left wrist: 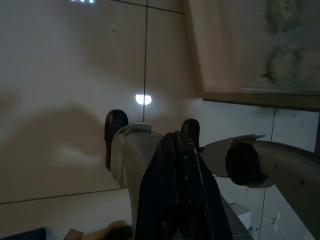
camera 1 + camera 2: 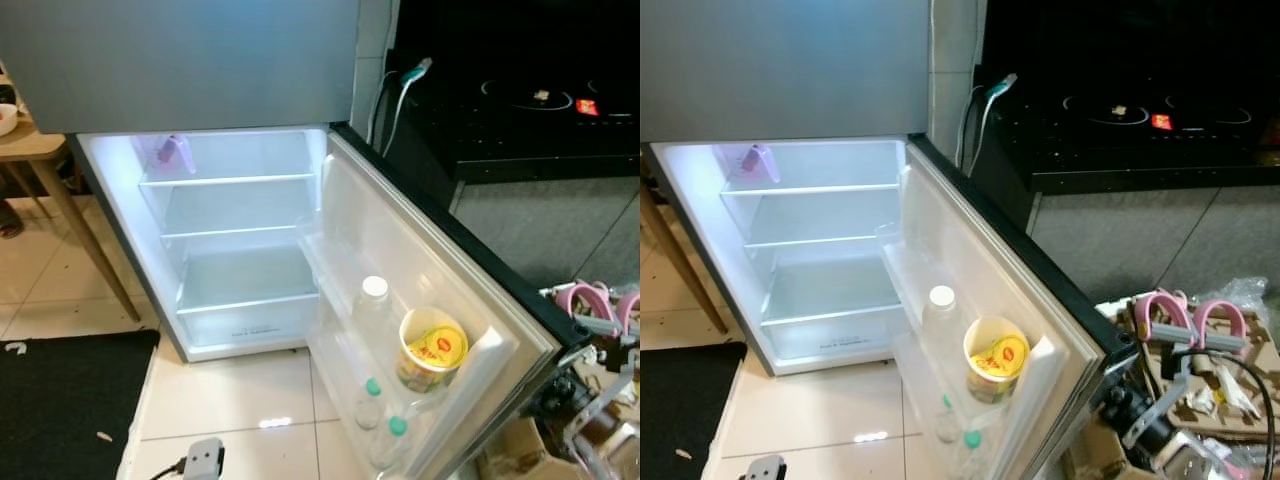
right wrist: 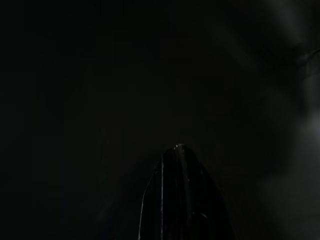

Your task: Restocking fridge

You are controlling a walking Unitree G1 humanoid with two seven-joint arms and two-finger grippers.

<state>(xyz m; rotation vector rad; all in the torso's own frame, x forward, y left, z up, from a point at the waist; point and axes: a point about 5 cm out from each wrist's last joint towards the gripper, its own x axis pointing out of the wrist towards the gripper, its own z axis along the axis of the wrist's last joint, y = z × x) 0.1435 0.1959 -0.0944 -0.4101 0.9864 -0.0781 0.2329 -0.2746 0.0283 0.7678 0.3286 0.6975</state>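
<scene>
1. Far left I log a wooden table [image 2: 30,150] with a slanted leg, and below it a black mat [image 2: 70,400] on the tiled floor [image 2: 230,390].
2. Next, the fridge [image 2: 200,60]: its lower compartment stands open and lit, with glass shelves [image 2: 228,180] and a pale pink item [image 2: 176,152] at the back of the top shelf.
3. The fridge door [image 2: 430,250] is swung out toward me. Its upper door rack holds a white-capped bottle [image 2: 374,305] and, just beside it, a yellow-lidded cup [image 2: 433,350]; the rack below holds two green-capped bottles [image 2: 372,400].
4. Behind the door I note a dark stove top [image 2: 520,110] and a white cable with a teal plug [image 2: 400,95].
5. Far right, pink-handled items [image 2: 1190,320] lie on cardboard [image 2: 1230,390] amid loose wires.
6. Left tool [image 1: 175,145]: in the left wrist view it hangs over the pale floor tiles, above the robot's foot; I cannot tell whether it is released or clenched.
7. Right tool [image 3: 179,150]: one dark fingertip in a near-black right wrist view; state cannot be told.
</scene>
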